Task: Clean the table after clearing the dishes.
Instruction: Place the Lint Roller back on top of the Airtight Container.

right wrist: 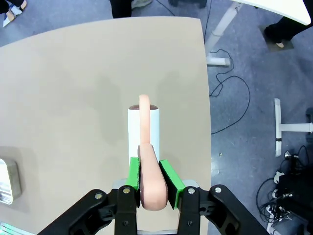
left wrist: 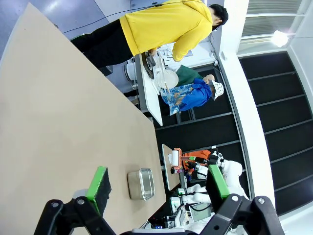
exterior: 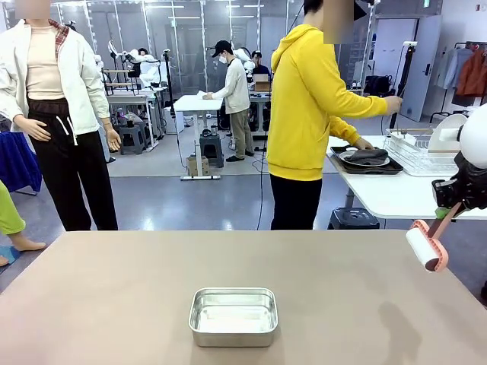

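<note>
**Wide brown table lay almost bare**

The table [exterior: 114, 296] stood open from nine o'clock to three, its far half free for any reach. A steel pan [exterior: 233, 315] at six o'clock was the lone obstacle on it. A lint roller [exterior: 426, 249] hung above the three o'clock edge, and a person in yellow [exterior: 308, 114] stood beyond, at one o'clock.

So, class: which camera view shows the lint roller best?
The right wrist view: the lint roller sits centred, pink handle clamped in the right tool, white roll over the table. The front view shows it small at the right edge; the left wrist view shows it tiny, far off.
</note>
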Controlling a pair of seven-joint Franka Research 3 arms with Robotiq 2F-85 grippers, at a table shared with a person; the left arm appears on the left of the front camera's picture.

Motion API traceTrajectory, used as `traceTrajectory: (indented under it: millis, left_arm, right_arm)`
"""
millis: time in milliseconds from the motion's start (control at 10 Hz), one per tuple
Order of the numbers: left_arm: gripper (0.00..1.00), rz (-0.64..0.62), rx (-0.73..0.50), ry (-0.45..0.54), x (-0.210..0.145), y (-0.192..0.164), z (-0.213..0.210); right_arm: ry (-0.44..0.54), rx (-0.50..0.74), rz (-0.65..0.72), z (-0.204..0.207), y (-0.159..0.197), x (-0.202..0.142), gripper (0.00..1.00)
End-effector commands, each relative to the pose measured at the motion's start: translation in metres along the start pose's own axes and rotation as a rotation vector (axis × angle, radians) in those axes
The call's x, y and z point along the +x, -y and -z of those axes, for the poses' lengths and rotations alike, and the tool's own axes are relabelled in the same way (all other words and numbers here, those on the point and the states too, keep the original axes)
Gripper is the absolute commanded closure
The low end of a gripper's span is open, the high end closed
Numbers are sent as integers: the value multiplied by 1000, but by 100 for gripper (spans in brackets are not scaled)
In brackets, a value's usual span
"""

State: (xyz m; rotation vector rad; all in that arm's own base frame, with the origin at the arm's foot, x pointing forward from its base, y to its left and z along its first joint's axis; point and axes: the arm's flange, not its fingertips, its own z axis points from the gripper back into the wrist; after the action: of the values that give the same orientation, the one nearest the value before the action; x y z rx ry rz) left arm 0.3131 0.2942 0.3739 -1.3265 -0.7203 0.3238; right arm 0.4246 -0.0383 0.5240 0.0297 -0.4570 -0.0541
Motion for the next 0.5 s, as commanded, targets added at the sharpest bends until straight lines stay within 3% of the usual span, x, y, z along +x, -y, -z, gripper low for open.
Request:
traceTrajectory:
  millis: [0,200,400]
  left_arm:
    - [0,-13,-9,-4,2,5,-3]
    - [0,-13,-9,-4,2,5,-3]
    - [0,-13,-9,-4,2,5,-3]
  right_arm:
    - [110,136,-237,-31,-34,5,77]
    - [147,321,-602,-74,-120,5,77]
    - [37,427,-1155,-101,-225,-8,77]
